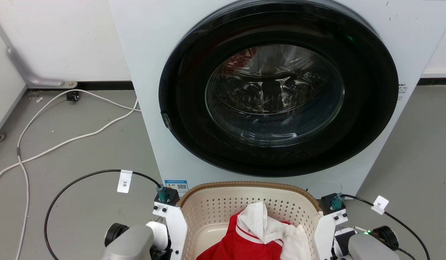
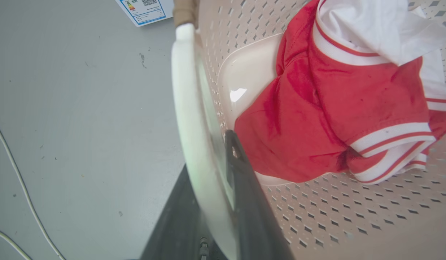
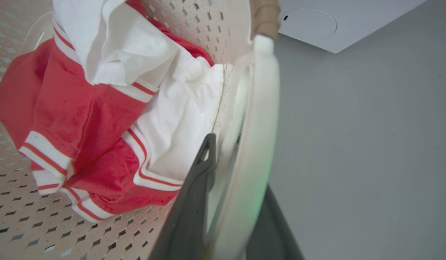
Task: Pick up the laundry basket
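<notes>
Your left tool [image 2: 208, 155] and right tool [image 3: 237, 162] each clamp a side handle [image 2: 187, 90] of the laundry basket [image 1: 223, 206], so it should lift level.

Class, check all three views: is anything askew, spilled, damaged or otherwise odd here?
Nothing serious. The laundry basket looks level, clothes inside, left pincer and right pincer each clamped on a handle. Only the white cable sprawls loose across the floor left of the washer.

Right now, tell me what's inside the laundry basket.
In the laundry basket lie a red garment with white stripes and a white cloth bunched over it. The basket's bare bottom shows beside them; anything beneath the clothes is covered.
</notes>
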You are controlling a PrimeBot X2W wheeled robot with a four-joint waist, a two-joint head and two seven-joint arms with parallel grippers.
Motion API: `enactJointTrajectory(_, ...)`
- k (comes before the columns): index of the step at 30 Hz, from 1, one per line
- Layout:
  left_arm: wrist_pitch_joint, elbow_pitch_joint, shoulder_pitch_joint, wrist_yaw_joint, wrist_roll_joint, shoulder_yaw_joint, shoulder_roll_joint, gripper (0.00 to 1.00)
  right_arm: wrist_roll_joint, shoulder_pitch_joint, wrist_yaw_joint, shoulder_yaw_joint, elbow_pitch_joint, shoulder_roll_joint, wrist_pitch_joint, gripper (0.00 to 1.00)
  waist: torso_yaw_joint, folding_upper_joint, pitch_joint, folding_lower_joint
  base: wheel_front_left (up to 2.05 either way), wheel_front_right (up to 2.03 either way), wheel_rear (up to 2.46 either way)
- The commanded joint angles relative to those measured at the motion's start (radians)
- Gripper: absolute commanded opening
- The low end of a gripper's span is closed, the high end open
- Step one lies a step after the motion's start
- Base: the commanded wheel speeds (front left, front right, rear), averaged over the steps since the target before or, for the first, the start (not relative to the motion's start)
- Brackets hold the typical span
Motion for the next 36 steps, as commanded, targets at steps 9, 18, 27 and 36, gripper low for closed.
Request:
enactJointTrajectory(9,-0.004,-0.001,-0.015,-0.001,-0.028,-0.028,0.028,0.00,0.036,0.002,-0.001,0.053,0.003,-0.031,0.005,0.00,-0.003,-0.0001,0.003,0.0000,0.00,0.00,0.00)
enactJointTrajectory(18,-0.009,0.002,-0.022,-0.001,-0.046,-0.049,0.030,0.00,0.068,0.002,-0.001,0.082,0.003,-0.036,0.005,0.00,-0.002,-0.0001,0.004,0.0000,0.00,0.00,0.00)
enactJointTrajectory(27,-0.012,0.003,-0.026,-0.001,-0.070,-0.070,0.033,0.00,0.093,0.002,-0.001,0.108,0.003,-0.042,0.008,0.00,0.000,-0.0001,0.009,0.0000,0.00,0.00,0.00)
enactJointTrajectory(36,-0.019,0.006,-0.030,-0.001,-0.087,-0.091,0.037,0.00,0.113,0.002,-0.001,0.129,0.004,-0.046,0.008,0.00,0.001,-0.0001,0.012,0.0000,0.00,0.00,0.00)
